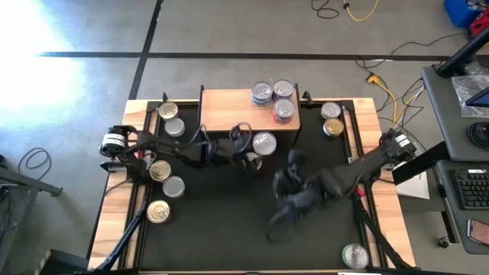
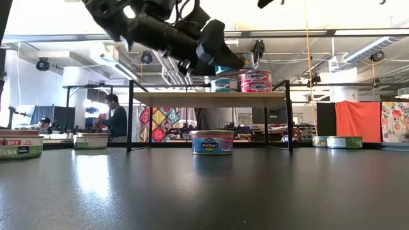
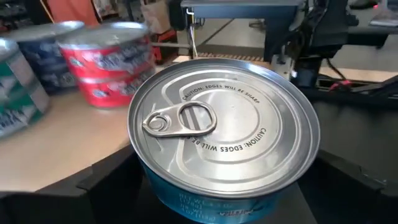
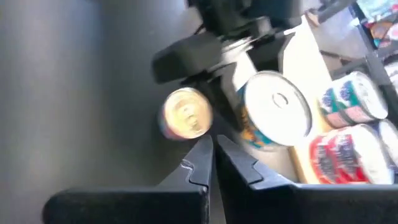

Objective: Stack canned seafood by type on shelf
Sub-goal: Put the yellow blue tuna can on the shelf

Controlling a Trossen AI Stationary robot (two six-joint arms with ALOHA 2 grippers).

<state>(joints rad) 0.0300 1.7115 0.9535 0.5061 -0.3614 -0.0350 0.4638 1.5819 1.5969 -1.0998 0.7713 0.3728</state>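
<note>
While the right pincer [image 1: 280, 225] hangs closed: left pincer [image 1: 260, 150] around a silver-lidded can [image 3: 224, 134] (blue label), beside the shelf [image 1: 229, 103]

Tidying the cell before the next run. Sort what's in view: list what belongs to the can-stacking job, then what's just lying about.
Job:
- shelf
- cans on the shelf
- loose cans on the table
- silver-lidded can in the left gripper

Lying about:
- yellow cable on the floor
- keyboard on the side desk

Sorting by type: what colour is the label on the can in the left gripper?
Blue-teal, under a silver pull-tab lid; the held can shows best in the left wrist view.
</note>
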